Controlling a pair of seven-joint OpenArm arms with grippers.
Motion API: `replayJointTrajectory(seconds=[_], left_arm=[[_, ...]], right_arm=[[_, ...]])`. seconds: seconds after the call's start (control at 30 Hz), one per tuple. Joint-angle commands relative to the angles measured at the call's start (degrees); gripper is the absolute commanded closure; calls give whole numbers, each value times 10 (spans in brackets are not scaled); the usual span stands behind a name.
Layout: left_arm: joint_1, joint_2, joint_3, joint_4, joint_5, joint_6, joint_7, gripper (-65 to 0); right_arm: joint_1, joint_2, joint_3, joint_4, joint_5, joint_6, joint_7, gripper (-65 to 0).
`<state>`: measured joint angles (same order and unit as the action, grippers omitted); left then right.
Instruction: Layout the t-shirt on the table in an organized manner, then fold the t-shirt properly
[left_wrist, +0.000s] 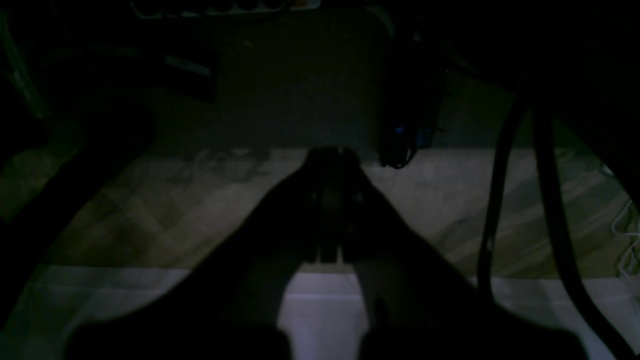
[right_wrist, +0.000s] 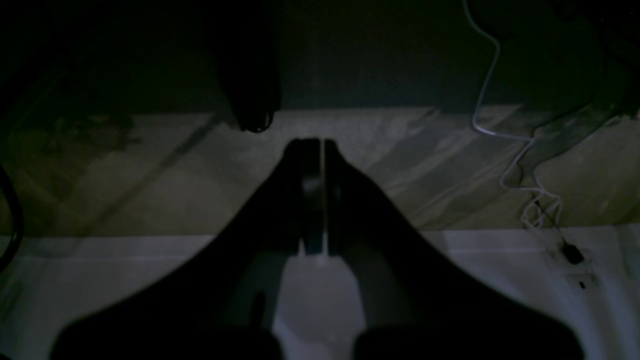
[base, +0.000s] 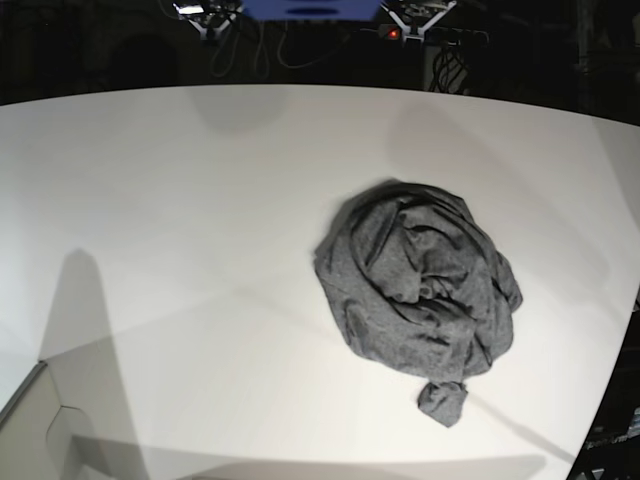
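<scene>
Heathered dark grey knit t-shirt lies crumpled in rounded heap on wide white matte table, right of centre in base view, small twisted tail of cloth at near edge of heap. No arm visible in base view. Left gripper, dark silhouette in left wrist view: fingers pressed together, holding nothing. Right gripper, same posture in right wrist view: closed, empty, only hairline gap between fingers.
</scene>
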<state>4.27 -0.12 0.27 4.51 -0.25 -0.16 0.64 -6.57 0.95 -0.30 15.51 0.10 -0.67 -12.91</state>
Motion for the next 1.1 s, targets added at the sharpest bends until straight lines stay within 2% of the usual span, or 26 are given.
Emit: replayJointTrajectory(seconds=[0.0, 0.63, 0.77, 1.07], left_arm=[[4, 0, 1, 1, 2, 4, -1, 0], [8, 0, 1, 1, 1, 4, 0, 0], [6, 0, -1, 3, -1, 4, 35, 0], [7, 0, -1, 3, -1, 4, 35, 0]], right_arm=[[-2, 1, -1, 2, 4, 9, -5, 0], [-4, 0, 0, 2, 4, 9, -4, 0], [-6, 0, 0, 2, 4, 9, -4, 0], [-8, 2, -1, 2, 4, 9, -3, 0]])
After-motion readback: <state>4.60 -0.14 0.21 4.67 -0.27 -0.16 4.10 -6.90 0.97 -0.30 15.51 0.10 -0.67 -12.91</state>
